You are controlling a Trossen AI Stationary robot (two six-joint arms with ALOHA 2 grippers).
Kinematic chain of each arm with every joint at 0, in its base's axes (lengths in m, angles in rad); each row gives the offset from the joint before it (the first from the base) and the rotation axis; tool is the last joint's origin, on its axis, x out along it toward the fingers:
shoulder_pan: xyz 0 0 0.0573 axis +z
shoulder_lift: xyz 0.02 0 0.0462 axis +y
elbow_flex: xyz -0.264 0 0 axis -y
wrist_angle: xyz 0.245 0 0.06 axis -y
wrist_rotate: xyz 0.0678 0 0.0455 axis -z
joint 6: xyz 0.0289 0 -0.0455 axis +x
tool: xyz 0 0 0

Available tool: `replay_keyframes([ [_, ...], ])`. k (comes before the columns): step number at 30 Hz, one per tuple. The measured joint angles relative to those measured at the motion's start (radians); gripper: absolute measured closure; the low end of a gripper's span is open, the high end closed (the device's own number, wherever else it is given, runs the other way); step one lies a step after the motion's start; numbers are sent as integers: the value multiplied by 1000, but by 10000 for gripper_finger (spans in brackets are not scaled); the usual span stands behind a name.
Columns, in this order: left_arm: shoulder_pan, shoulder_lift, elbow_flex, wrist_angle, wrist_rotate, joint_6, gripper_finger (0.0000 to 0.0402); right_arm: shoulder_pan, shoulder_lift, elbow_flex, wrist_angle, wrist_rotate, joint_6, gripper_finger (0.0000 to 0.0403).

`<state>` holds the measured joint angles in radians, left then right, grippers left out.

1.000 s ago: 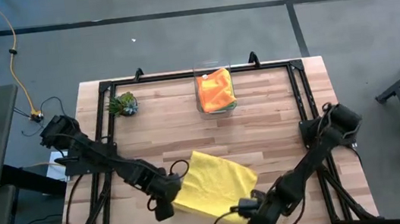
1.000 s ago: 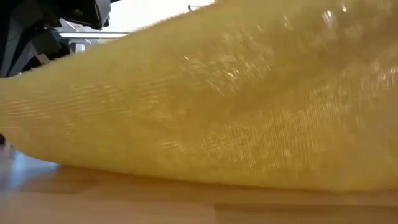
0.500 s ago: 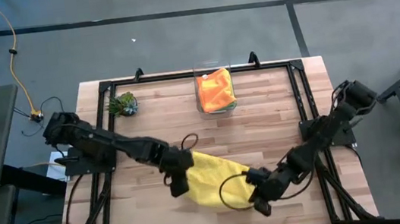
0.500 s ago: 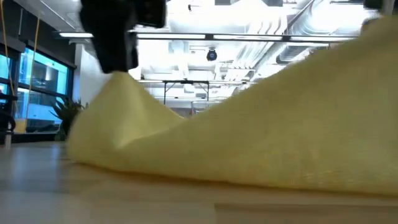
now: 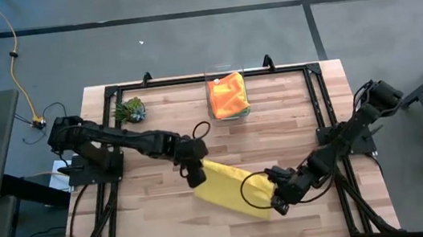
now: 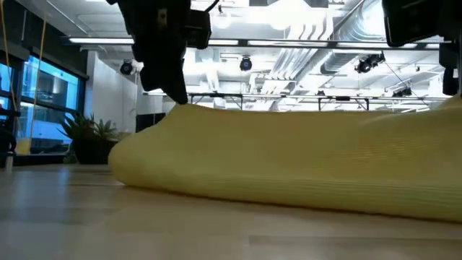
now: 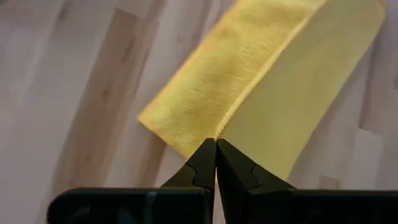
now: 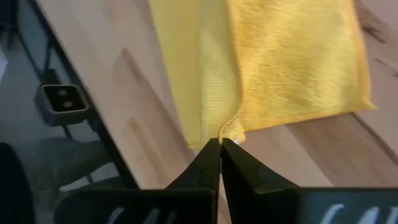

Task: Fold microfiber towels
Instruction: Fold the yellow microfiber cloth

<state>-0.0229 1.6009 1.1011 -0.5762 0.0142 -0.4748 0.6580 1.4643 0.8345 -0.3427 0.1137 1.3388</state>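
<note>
The yellow towel (image 5: 232, 186) lies folded over on the table's near middle; it spans the middle and right of the low view (image 6: 303, 159). My left gripper (image 5: 196, 175) is shut on its far left corner. My right gripper (image 5: 276, 199) is shut on its upper layer's right corner. An orange towel (image 5: 227, 92) lies on top in a clear box (image 5: 229, 115) at the far middle, a sliver of lime green beneath it. The grey and teal towels are out of view. My left gripper pinches a corner of the towel's upper layer (image 7: 217, 127) between its two fingers, coming from above. The corner is lifted a little; the rest lies on the table. My right gripper pinches the corner (image 8: 229, 132) of the upper layer between its fingers, slanting down from the right. The towel's lower layer lies on the table.
A small green leafy clump (image 5: 130, 110) sits at the far left. A black frame (image 5: 108, 131) runs round the tabletop. Bare wood lies between the towel and the box.
Both grippers have carried the towel's near edge up and toward the far right, folding the near half over the far half. The spread square has become a narrower strip. Both grippers stay shut on their corners.
</note>
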Motion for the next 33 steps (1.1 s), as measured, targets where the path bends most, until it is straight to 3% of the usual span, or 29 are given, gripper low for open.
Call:
replay_keyframes([
  [16,-14,0,0,5,-34,7,401,-68,0,0,-92,10,104,403],
  [23,-35,44,0,7,-71,7,402,-98,0,0,-131,-38,106,403],
  [33,-38,106,-1,26,-80,11,401,-97,0,0,-191,-16,146,403],
])
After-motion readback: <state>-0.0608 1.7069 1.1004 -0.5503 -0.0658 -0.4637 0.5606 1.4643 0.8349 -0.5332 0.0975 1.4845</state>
